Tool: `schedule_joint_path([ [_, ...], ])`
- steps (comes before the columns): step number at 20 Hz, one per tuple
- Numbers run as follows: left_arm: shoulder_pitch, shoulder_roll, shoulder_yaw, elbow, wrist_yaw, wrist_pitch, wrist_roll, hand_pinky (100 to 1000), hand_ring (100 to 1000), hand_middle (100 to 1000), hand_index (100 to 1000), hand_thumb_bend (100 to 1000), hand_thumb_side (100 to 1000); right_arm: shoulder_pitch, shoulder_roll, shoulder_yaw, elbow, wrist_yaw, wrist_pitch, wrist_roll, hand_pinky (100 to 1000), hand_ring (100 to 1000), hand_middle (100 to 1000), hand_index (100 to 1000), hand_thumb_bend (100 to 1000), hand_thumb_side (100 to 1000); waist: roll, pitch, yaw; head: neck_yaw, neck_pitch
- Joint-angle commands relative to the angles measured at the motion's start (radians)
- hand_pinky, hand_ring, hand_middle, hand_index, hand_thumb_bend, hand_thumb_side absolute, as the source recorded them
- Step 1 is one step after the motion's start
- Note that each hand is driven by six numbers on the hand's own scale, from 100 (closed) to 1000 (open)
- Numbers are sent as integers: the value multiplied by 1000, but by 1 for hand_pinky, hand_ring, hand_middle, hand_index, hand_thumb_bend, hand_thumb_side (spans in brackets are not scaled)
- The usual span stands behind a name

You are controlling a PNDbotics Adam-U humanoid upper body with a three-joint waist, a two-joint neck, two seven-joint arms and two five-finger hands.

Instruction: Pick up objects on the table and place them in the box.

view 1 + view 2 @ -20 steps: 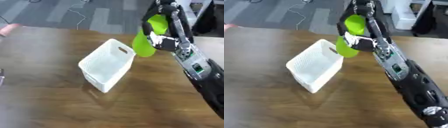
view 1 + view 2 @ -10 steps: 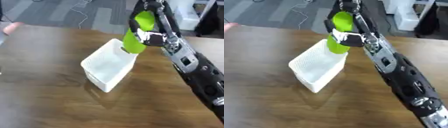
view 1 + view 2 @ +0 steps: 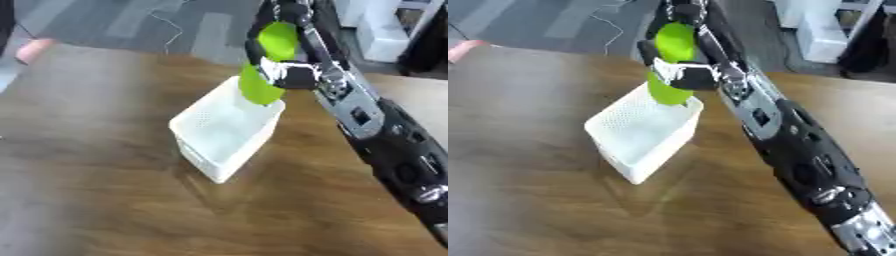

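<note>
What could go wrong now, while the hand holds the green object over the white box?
1. The green object hangs over the far rim of the white box, not its middle; released here, it might strike the rim and fall outside.
2. The right hand, lowering further, could push the light-looking box along the table.

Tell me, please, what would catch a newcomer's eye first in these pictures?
First, the bright green bottle, held by the fingers of the robot's right hand above the far end of the white basket. The basket stands near the middle of the brown wooden table, and the long black right arm crosses the picture's right side.
</note>
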Motion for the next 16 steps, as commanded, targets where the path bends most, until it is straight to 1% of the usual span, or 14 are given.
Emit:
schedule_joint_path([
  [1, -26, 9, 10, -11, 16, -60, 62, 623, 629, 721, 728, 783, 1000, -29, 1, -23, 24, 36, -15, -11, 100, 100, 100, 100, 248, 535, 3, -7, 8, -20, -1],
  [8, -68, -5, 5, -11, 48, -50, 48, 623, 627, 721, 728, 794, 1000, -33, 13, -52, 91, 120, -37, -58, 100, 100, 100, 100, 265, 546, -9, 7, 31, -32, -1],
  [12, -87, -10, -2, -11, 68, -49, 35, 624, 626, 718, 727, 796, 1000, -36, 20, -65, 123, 154, -31, -90, 100, 100, 100, 100, 280, 587, -16, 11, 48, -35, -1],
  [16, -108, -13, -6, -11, 87, -50, 24, 628, 627, 718, 727, 802, 1000, -36, 24, -73, 148, 184, -23, -119, 100, 100, 100, 100, 289, 606, -23, 15, 61, -41, -1],
])
